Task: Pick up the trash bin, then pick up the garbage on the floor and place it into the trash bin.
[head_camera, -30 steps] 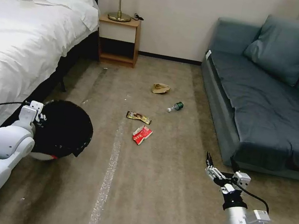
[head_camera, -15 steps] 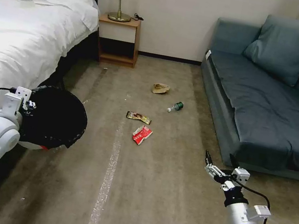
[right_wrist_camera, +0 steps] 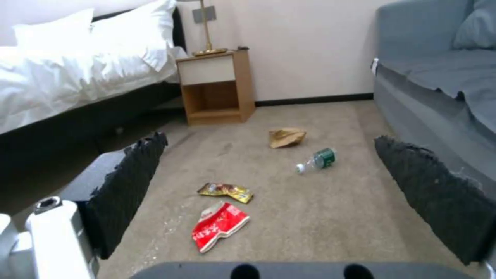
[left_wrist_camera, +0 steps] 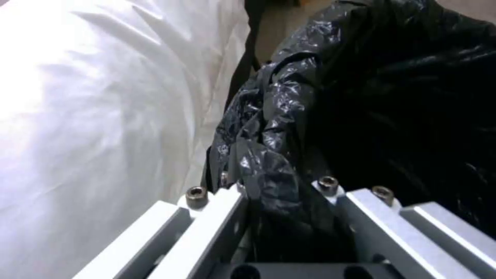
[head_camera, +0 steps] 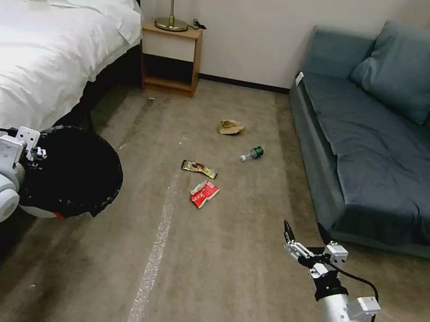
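Black liner pinched by left end effector [left_wrist_camera: 289, 217]: jaws clamped on the bagged rim of trash bin [head_camera: 72, 175], bin off the carpet floor [head_camera: 213, 294], hanging beside the bed [head_camera: 26, 66], mouth tipped toward the camera. Right end effector [head_camera: 304, 238] wide open, holding nothing, low over the carpet near the sofa [head_camera: 382, 157], aimed at the litter. On the floor between bed and sofa, all apart: red-and-white snack wrapper [head_camera: 203, 193] nearest, gold-brown wrapper [head_camera: 199, 168] just past it, green bottle [head_camera: 253, 153], crumpled tan paper bag [head_camera: 231, 127] farthest. Risks, judged: grip may be on film more than rim, so liner could slip or tear and drop the bin; tilt could spill whatever goes in. Flat wrappers hard to pinch off carpet; bottle likely to roll if nudged.
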